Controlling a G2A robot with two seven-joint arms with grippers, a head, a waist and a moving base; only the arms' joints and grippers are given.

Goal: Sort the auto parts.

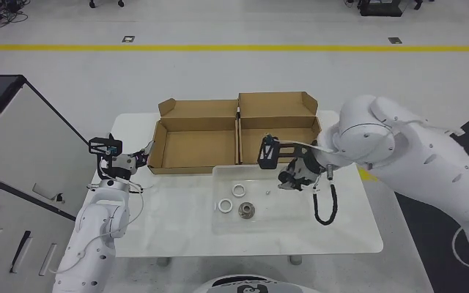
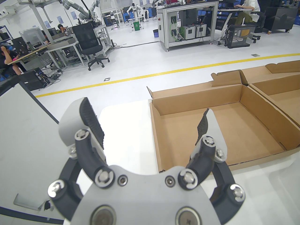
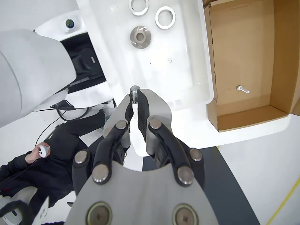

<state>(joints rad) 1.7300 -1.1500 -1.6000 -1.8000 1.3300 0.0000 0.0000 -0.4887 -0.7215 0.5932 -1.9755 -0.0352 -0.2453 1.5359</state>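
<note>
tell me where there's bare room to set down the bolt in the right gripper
Left box: floor all bare. Right box: bare but for a loose bolt toward the right end. Tray: crowded where two rings and the hub lie; bare from the nut to the end by the right gripper with the held bolt.

Left end effector [image 2: 146,118] with ribbed black pads [image 2: 91,122] spread wide apart, over the white counter [image 2: 126,141], open cardboard box [image 2: 222,122] just beside, second box [image 2: 281,94] touching it, yellow floor line [image 2: 164,72] beyond
</note>
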